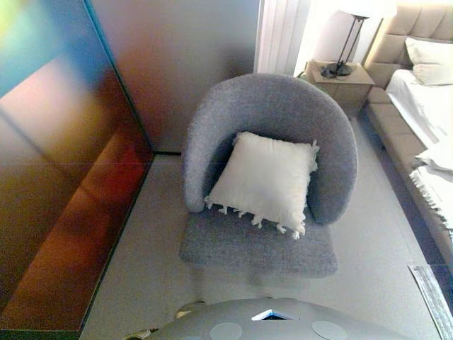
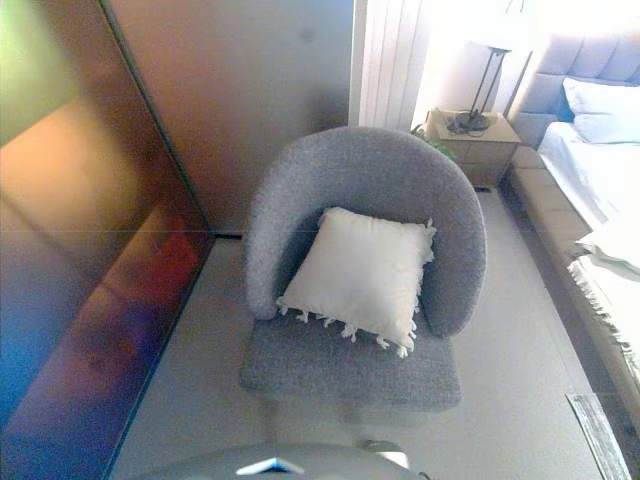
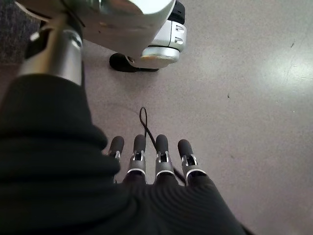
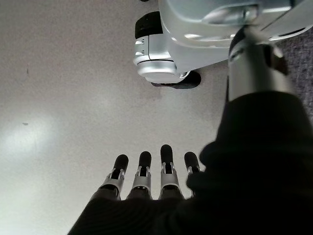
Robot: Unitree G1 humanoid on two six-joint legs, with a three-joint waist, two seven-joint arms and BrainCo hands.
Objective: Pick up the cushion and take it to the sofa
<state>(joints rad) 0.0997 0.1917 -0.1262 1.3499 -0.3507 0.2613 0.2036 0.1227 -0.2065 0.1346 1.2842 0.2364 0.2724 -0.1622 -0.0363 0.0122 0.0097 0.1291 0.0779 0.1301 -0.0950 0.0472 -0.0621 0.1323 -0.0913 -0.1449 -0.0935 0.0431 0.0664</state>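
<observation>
A white square cushion (image 1: 265, 178) with a fringe along its lower edge leans against the curved back of a grey armchair (image 1: 269, 117) straight ahead of me. It rests on the chair's seat (image 2: 350, 365). Neither hand shows in the eye views. My left hand (image 3: 156, 164) hangs above the bare floor in its wrist view, fingers straight and holding nothing. My right hand (image 4: 146, 178) hangs the same way over the floor, fingers straight and empty.
A glossy dark panel (image 1: 56, 177) runs along the left. A wall stands behind the chair. To the right are a bed (image 1: 425, 127) with a fringed throw, and a bedside table (image 1: 340, 81) with a lamp. Grey floor surrounds the chair.
</observation>
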